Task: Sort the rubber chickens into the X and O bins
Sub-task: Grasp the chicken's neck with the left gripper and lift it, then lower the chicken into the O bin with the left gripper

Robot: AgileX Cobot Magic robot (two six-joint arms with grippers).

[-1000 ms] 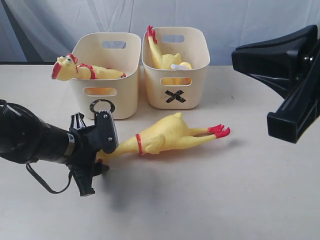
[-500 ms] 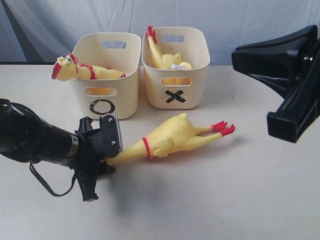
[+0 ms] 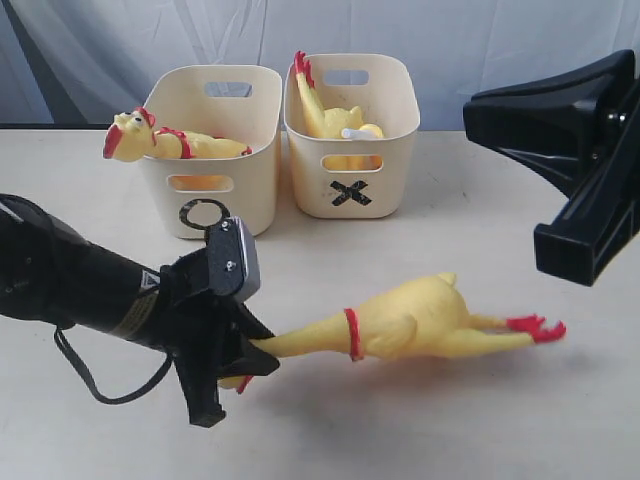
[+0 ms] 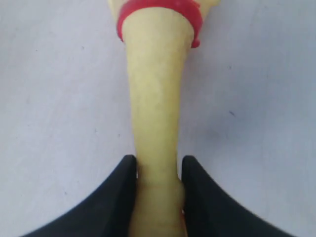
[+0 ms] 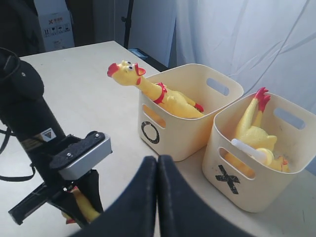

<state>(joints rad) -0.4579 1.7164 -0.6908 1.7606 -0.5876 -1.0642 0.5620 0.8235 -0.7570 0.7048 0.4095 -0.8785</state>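
Observation:
My left gripper (image 3: 245,360) is shut on the neck of a yellow rubber chicken (image 3: 410,322), which hangs level just above the table with its red feet pointing right. The left wrist view shows the neck (image 4: 157,123) pinched between both black fingers (image 4: 118,192). A second chicken (image 3: 165,143) lies across the O bin (image 3: 215,160) with its head over the left rim. A third chicken (image 3: 325,115) stands feet-up in the X bin (image 3: 350,135). My right gripper (image 5: 157,163) is shut and empty, held high at the right (image 3: 560,150).
The two bins stand side by side at the back of the pale table (image 3: 520,420), with a white curtain (image 3: 450,30) behind them. The left arm's black body (image 3: 70,285) and its cable lie low across the front left.
The left gripper has swung forward and to the right with the chicken. The chicken's body now lies farther right and nearer the front. The right arm has not moved.

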